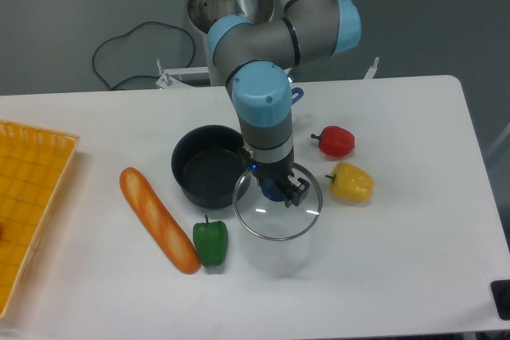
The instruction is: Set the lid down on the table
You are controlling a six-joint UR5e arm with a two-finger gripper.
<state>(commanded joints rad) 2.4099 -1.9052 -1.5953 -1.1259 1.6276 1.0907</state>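
The round glass lid (271, 219) with a thin silver rim hangs level just right of the dark pot, a little above the white table (398, 236). My gripper (276, 190) points straight down over the lid's middle and is shut on its blue knob (272, 189), which shows between the fingers. The lid's left edge overlaps the rim of the pot (209, 166), which stands open and empty.
A long baguette (158, 219) and a green pepper (210, 241) lie left of the lid. A yellow pepper (351, 182) and a red pepper (336, 141) lie to its right. A yellow mesh tray (32, 197) sits at the left edge.
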